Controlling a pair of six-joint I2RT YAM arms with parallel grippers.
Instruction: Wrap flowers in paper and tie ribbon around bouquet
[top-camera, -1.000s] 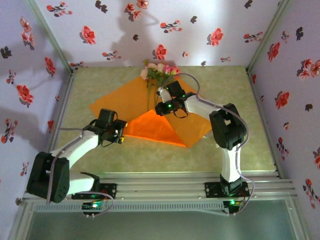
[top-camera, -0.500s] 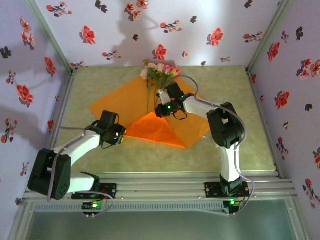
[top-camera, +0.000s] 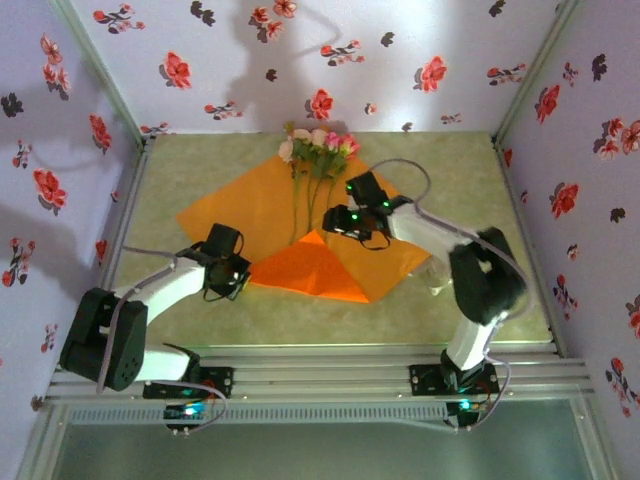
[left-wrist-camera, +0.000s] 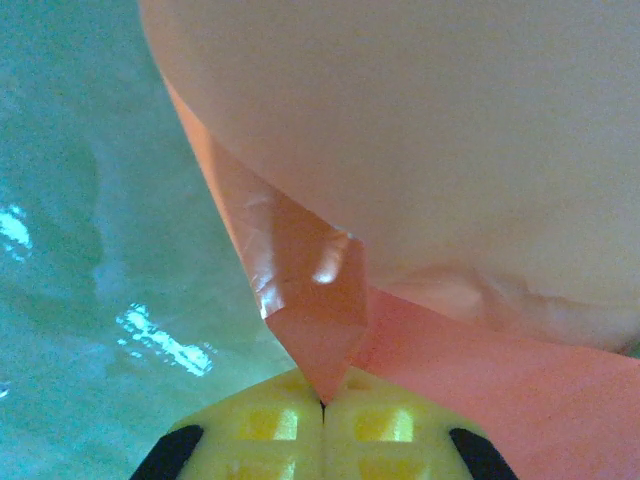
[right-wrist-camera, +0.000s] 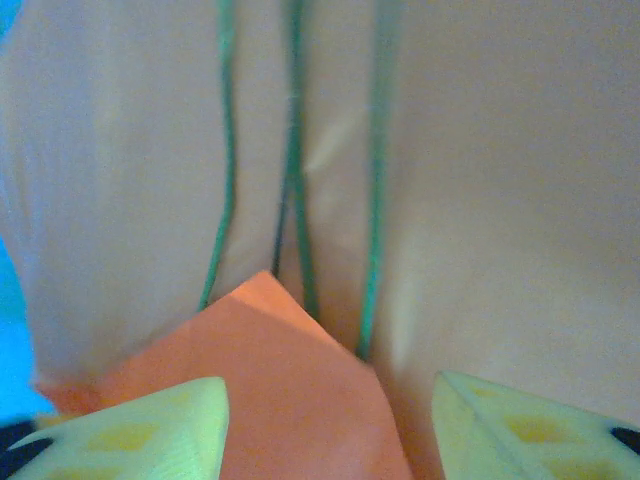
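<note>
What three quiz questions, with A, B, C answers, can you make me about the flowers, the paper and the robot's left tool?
1. Where are the flowers?
A. lying on the paper
B. hanging in the air
C. standing upright

2. What colour is the paper?
A. blue
B. orange
C. black

3. What is the left tool doing?
A. standing wide open
B. shut on a corner of the paper
C. holding a flower

Answers:
1. A, the stems lie flat across the sheet, with the blooms at its far edge.
2. B, the sheet is bright orange in the top view.
3. B, the left wrist view shows its yellow fingers pressed together with a paper corner pinched between them.
</note>
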